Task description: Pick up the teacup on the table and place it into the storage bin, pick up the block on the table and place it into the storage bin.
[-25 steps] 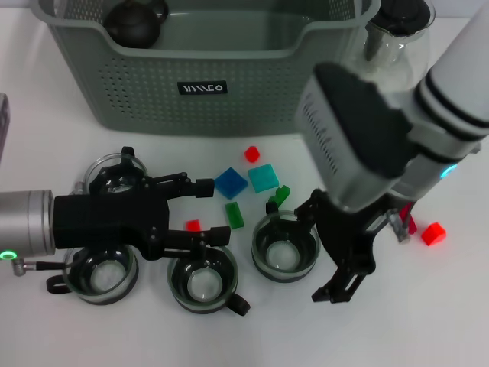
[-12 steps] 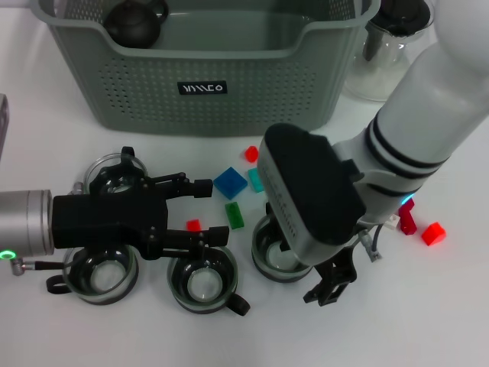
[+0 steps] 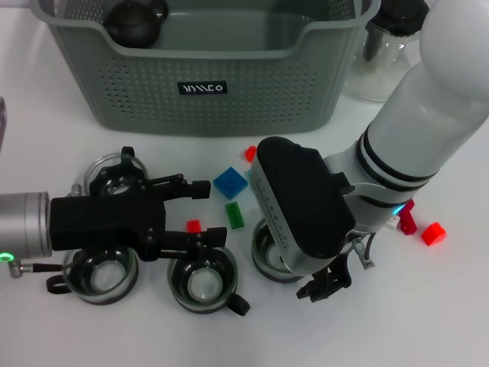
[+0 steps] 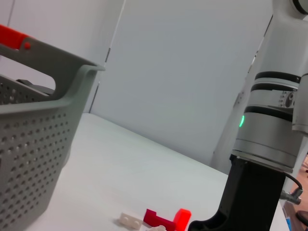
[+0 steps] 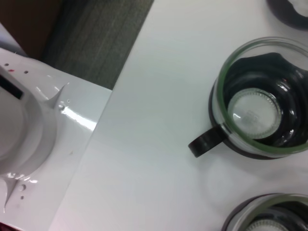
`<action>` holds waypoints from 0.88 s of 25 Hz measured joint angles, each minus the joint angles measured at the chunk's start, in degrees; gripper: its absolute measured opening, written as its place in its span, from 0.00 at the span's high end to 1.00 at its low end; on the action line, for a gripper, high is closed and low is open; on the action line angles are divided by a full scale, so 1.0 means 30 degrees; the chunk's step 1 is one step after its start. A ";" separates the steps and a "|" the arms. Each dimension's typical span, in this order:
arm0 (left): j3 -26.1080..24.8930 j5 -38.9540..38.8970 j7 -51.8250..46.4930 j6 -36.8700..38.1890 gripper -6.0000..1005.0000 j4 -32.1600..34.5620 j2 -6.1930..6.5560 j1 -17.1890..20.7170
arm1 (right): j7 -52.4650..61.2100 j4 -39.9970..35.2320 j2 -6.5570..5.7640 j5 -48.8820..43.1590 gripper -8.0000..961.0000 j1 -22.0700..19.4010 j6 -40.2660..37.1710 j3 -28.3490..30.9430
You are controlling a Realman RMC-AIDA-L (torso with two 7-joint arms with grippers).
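The storage bin [image 3: 206, 69], a grey-green perforated basket with a black label, stands at the far side of the white table [image 3: 428, 321]. A dark round teapot [image 3: 136, 19] lies inside it at its left end.

Four glass teacups with black bases stand in front of the bin. One teacup [image 3: 114, 174] is nearest the bin's left half; a second teacup [image 3: 99, 274] is farther forward; a third teacup [image 3: 202, 284], handle pointing away from the bin, sits beside it. The fourth teacup [image 3: 269, 248] is in front of the bin's right half, largely covered by the right arm.

Loose blocks lie between bin and cups: a blue block [image 3: 230, 183], a green block [image 3: 234, 215], a small red block [image 3: 193, 225], a red block [image 3: 250, 153] nearest the bin, and a red cube [image 3: 433, 232] well to the bin's right.

The left gripper [image 3: 206, 212] hovers over the cups, jaws spread, nothing held. The right gripper [image 3: 325, 284] is low over the fourth teacup; its fingers are open; whether they are closing cannot be determined.

Only the right wrist view shows a teacup interior [image 5: 262, 113] close up. Only the left wrist view shows the bin's side wall [image 4: 33, 144] and a red piece [image 4: 166, 219] from table level.
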 joint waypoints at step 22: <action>-0.0162 -0.0014 0.0038 -0.0032 0.12 0.0000 0.0050 0.0093 | 0.1006 -0.0200 -0.0115 -0.0285 0.94 -0.0338 -0.0291 0.0758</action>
